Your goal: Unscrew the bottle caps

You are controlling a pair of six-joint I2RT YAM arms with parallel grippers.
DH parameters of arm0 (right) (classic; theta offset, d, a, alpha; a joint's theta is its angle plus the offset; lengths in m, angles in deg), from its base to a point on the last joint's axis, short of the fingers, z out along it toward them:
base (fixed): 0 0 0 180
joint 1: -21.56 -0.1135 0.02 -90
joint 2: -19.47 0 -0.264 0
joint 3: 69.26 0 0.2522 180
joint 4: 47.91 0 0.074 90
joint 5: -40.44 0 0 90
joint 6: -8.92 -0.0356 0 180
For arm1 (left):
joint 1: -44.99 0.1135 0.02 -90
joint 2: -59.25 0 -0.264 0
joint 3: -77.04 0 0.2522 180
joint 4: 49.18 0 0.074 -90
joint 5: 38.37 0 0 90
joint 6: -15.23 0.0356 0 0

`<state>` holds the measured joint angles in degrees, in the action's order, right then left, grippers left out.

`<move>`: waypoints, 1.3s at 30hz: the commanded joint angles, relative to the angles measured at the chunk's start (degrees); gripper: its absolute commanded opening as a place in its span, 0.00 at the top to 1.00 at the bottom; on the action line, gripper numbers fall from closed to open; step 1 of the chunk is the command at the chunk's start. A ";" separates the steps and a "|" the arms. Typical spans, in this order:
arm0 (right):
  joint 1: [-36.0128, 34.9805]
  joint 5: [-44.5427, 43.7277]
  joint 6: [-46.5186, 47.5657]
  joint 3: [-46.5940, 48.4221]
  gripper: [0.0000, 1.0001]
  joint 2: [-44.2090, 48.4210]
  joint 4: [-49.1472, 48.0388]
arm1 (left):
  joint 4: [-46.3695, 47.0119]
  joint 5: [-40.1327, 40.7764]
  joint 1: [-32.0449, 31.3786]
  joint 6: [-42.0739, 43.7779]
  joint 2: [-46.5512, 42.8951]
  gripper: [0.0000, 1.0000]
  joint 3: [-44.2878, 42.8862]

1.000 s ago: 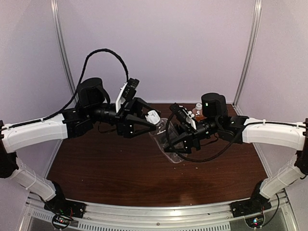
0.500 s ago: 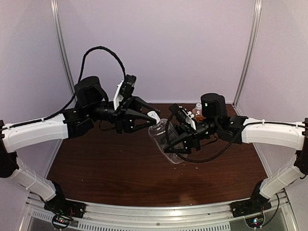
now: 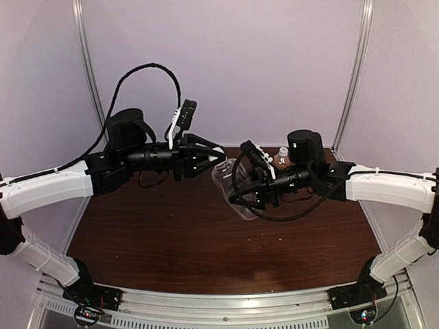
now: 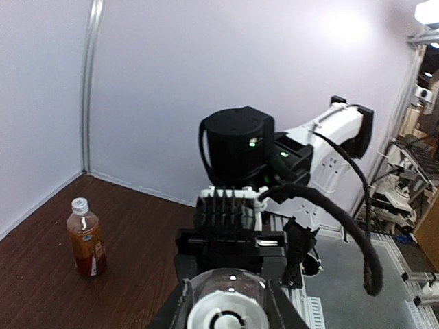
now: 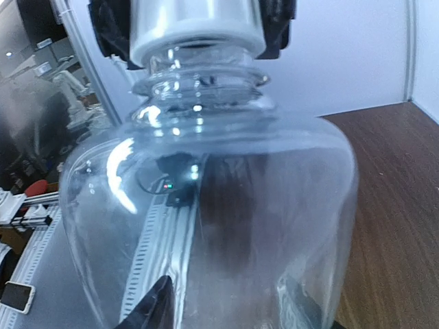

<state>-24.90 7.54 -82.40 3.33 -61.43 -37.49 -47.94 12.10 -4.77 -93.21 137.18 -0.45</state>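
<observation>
The clear bottle is held in the air between both arms, its neck pointing left. My right gripper is shut on its body; the bottle fills the right wrist view, with my fingers at its lower sides. My left gripper is shut on its white cap. The cap also shows in the left wrist view, between my fingers. The amber bottle, with its white cap on, stands upright on the table at the back right.
The dark wooden table lies below, with white walls behind and on both sides. The right arm's motor housing faces the left wrist camera. A black cable loops above the left arm.
My left gripper was open around the cap; it has rotated at the wrist and closed on it. My right gripper has moved the clear bottle slightly towards the back.
</observation>
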 commanded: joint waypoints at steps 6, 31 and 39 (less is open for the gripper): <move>-0.74 -23.07 2.30 1.79 0.52 0.47 3.46 | -12.32 44.10 -9.28 -11.50 -0.73 0.94 -7.41; -0.65 -7.47 3.60 -0.21 0.51 2.08 1.50 | -16.92 27.26 -7.59 5.86 -5.28 0.16 -8.87; -0.65 1.49 3.53 0.79 0.51 1.99 0.97 | -16.44 12.52 -3.05 8.43 -7.93 0.16 -7.07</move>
<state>-25.40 1.92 -79.23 3.42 -60.91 -34.84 -65.95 35.49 -10.19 -87.63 130.93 -7.55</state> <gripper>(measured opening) 0.497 0.845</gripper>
